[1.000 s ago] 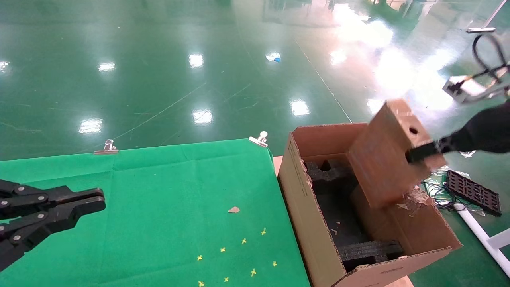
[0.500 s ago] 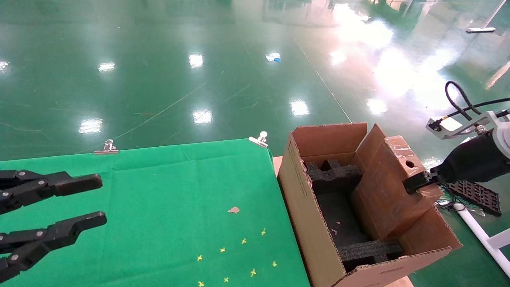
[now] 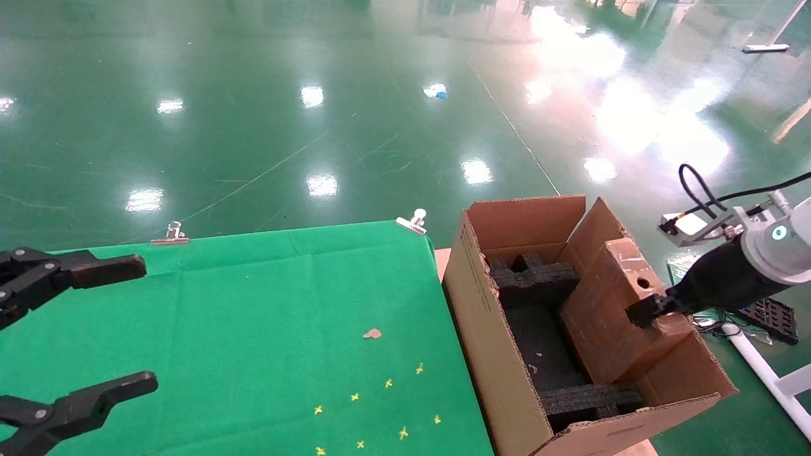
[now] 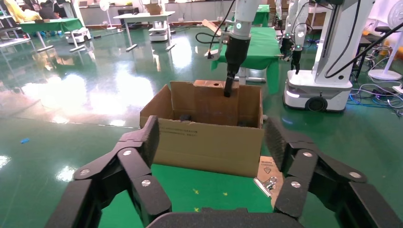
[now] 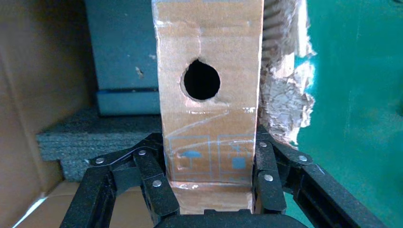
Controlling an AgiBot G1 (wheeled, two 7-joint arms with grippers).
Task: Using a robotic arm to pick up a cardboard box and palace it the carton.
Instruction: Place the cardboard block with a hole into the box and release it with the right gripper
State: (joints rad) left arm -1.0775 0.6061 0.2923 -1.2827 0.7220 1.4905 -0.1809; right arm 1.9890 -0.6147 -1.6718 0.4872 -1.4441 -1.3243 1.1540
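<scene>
Inside the carton (image 3: pixel 500 354), along its right wall, the tilted box (image 3: pixel 608 304) is pinched by the right gripper (image 3: pixel 645 311), while the left gripper (image 3: pixel 95 329) hangs spread wide above the table's (image 3: pixel 266 304) left edge.

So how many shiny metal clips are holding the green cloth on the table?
2 show in the head view. One metal clip sits on the far edge of the green cloth, toward the left. The other clip sits at the far corner beside the carton. Nearer edges lie out of view.
</scene>
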